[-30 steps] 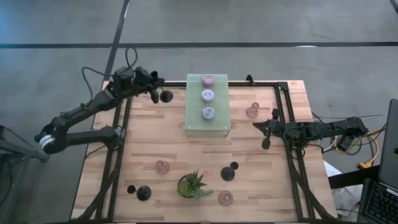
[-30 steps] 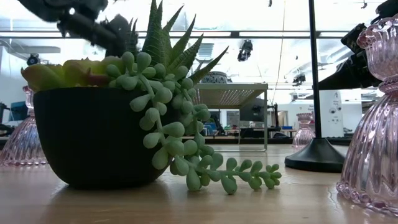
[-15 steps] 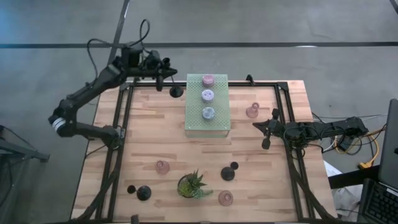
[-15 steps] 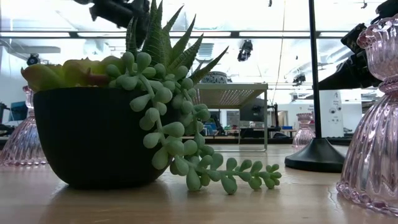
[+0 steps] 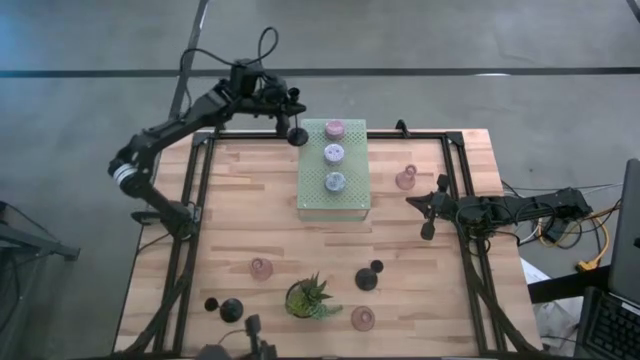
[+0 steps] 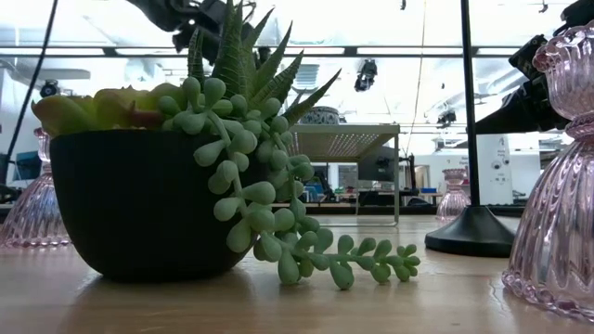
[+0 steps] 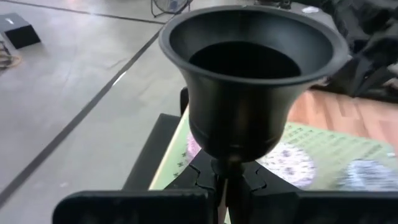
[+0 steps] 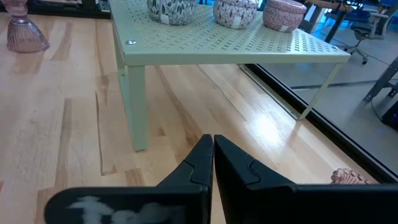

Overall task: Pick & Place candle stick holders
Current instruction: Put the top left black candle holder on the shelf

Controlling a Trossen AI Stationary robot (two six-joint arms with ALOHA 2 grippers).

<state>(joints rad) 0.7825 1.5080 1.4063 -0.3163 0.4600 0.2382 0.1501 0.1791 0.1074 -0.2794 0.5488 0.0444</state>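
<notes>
My left gripper [image 5: 292, 115] is shut on a black candle stick holder [image 5: 298, 133], held in the air by the far left corner of the pale green perforated stand [image 5: 350, 200]. In the left wrist view its cup [image 7: 249, 81] is large in the upper middle. One pink pot [image 5: 334, 128] and two lilac-grey pots [image 5: 333, 152] [image 5: 335, 181] stand on the stand's top. Pink glass holders [image 5: 405, 178] [image 5: 261, 267] [image 5: 362, 318] and black holders [image 5: 368, 278] [image 5: 230, 308] stand on the table. My right gripper [image 5: 430, 215] is shut and empty, right of the stand. My left gripper pinches the black holder's thin stem [image 7: 227, 167], just under the cup, between its two fingers. The cup stands out beyond the fingertips with its mouth open to the camera. The fingers hide the base. The holder is lifted clear of the table and the stand.
A spiky green potted plant [image 5: 310, 297] stands near the table's near edge and fills much of the low view [image 6: 186, 158]. A black metal frame [image 5: 190, 200] runs round the table. Bare wood lies left of the stand.
My left gripper has carried the black holder toward the table's right and far edge, from the far left of the table to the stand's far left corner, rising as it went. It has stayed shut on the holder.
</notes>
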